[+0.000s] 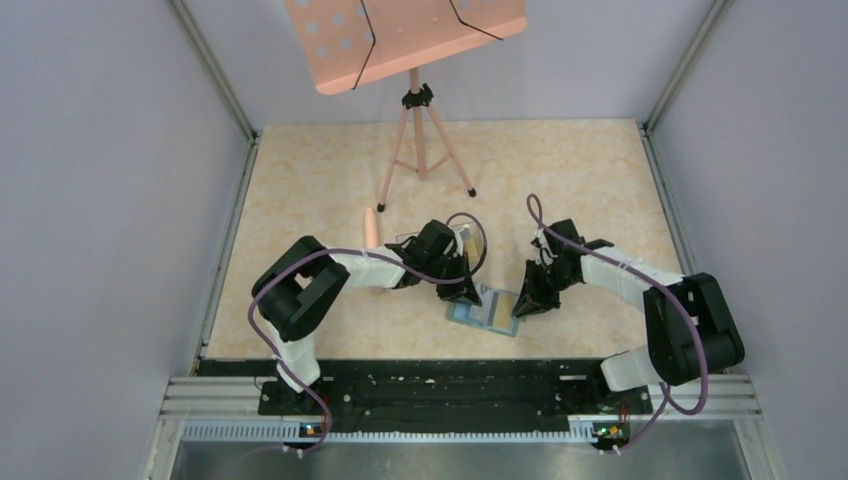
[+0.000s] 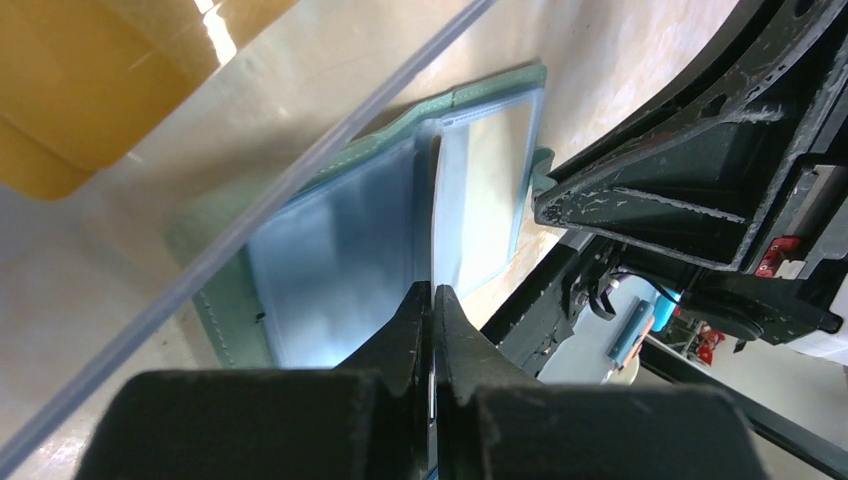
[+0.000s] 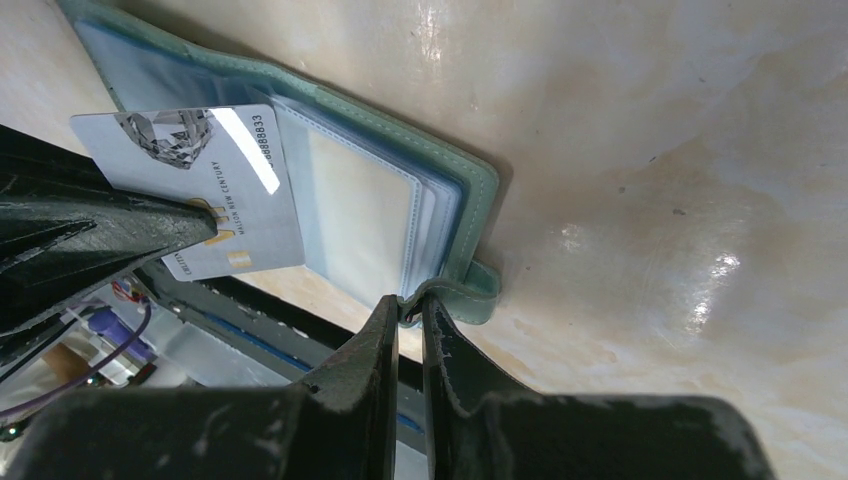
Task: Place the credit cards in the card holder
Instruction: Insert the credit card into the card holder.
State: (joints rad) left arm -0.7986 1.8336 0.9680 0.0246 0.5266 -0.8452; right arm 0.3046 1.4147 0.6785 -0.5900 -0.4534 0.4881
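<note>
Now: pale marbled bench (image 1: pixel 560 180). The sage-green card holder (image 3: pixel 370 200) lies open on it between both arms, sleeves up. At its edge by the snap tab, the right fingers (image 3: pixel 375 345) are narrow and pinching it. The left fingers (image 2: pixel 405 325) are closed on a white-grey credit card (image 3: pixel 215 190), one end over the sleeves.

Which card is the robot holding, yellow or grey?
The grey card, pinched by the left gripper over the open green wallet; the yellow cards sit apart behind clear plastic.
</note>
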